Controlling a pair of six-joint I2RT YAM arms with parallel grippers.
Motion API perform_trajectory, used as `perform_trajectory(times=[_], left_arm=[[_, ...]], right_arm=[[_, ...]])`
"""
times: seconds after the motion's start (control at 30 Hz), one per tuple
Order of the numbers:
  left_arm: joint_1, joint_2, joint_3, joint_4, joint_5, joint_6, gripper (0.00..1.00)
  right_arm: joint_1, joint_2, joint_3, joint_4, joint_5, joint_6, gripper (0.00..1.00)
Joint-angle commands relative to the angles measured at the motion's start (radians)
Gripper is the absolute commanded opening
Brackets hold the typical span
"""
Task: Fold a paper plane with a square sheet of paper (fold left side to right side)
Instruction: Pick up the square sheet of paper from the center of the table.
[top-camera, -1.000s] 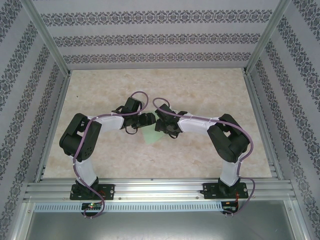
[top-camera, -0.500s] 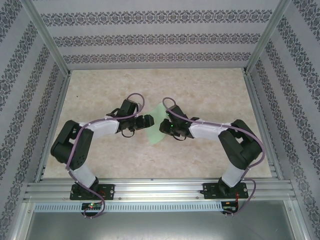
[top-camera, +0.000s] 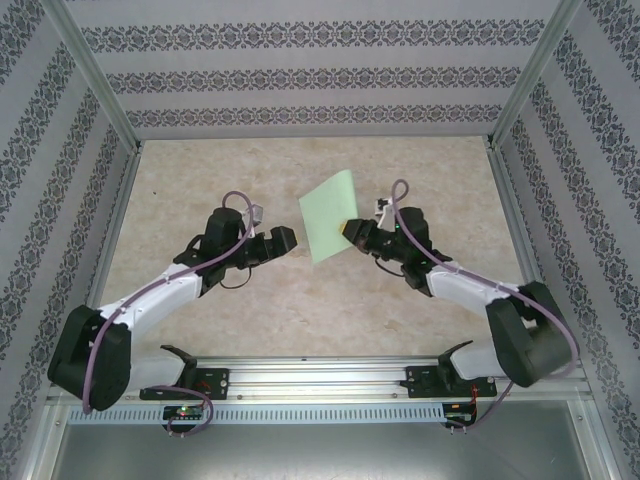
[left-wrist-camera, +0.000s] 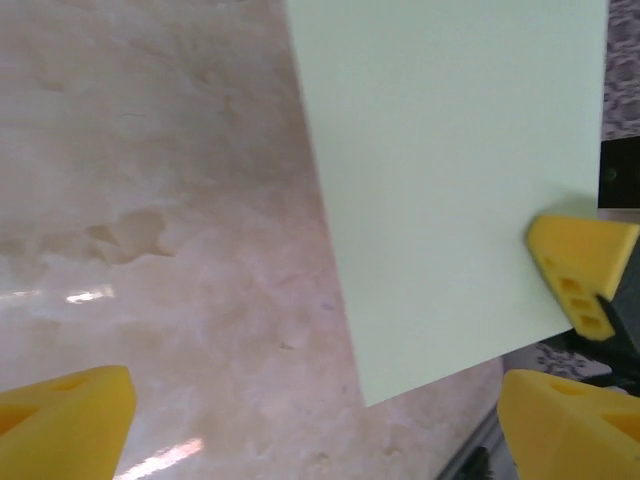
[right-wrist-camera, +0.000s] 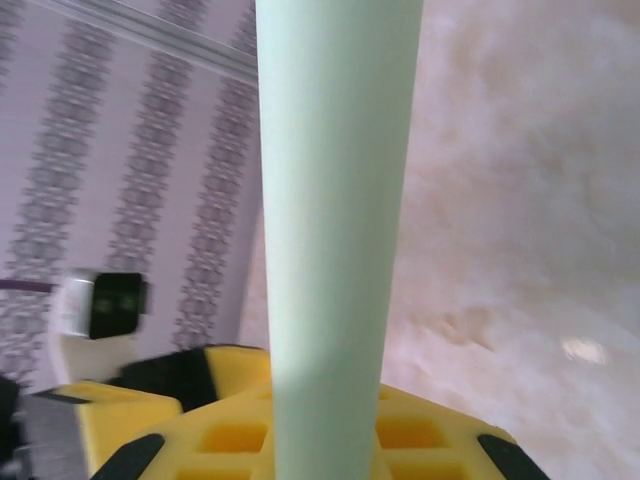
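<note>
One-handed, my right gripper (top-camera: 352, 228) pinches the square sheet of paper (top-camera: 330, 214) (left gripper (top-camera: 284, 240) beside it gapes empty); I'd lay it flat.

The sheet of paper (top-camera: 330, 215) looks thin, smooth and matt, without any sheen. The table (top-camera: 420, 170) has a stone-look top, polished enough to throw back patches of light. The pads (right-wrist-camera: 240, 440) on the right claw (top-camera: 351, 231) are dull yellow plastic with moulded pockets. The rails (top-camera: 320, 375) at the near edge are brushed metal.
</note>
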Motion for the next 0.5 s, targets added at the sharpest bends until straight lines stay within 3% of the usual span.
perform_trajectory(times=[0.0, 0.2, 0.47], left_arm=[[0.007, -0.078, -0.009, 0.203, 0.077, -0.121, 0.99], [-0.001, -0.11, 0.011, 0.442, 0.15, -0.249, 1.0], [-0.059, -0.054, 0.114, 0.496, 0.173, -0.258, 1.0]], right_arm=[[-0.039, -0.109, 0.002, 0.115, -0.103, 0.048, 0.17], [-0.06, -0.238, 0.045, 0.093, -0.123, 0.121, 0.17], [-0.033, -0.304, 0.067, 0.1, -0.124, 0.197, 0.17]])
